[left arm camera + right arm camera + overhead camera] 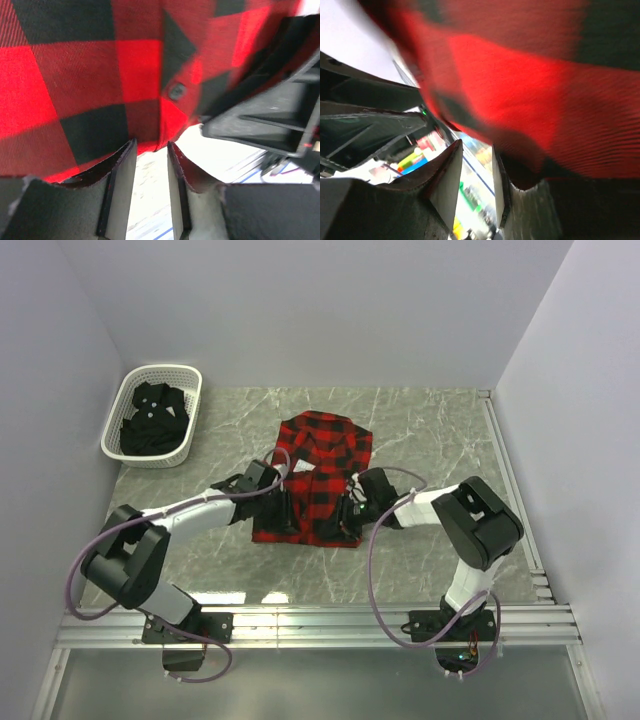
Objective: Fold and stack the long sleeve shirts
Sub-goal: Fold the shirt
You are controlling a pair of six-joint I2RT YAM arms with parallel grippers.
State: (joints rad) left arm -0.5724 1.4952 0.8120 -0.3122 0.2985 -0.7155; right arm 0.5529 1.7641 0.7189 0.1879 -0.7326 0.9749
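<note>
Arms are working the near hem of the red-and-black buffalo-check flannel shirt, lying at the middle of the grey marble tabletop.
Left gripper and right gripper are standing narrowed at the hem, a pinch unconfirmable; they should be lifting level corners together. The shirt's long axis is running away from the arms, collar farthest.

Red-and-black check flannel lies folded narrow, collar far, near hem at the left gripper and right gripper. Black shirt lies crumpled well beyond the left one.
</note>
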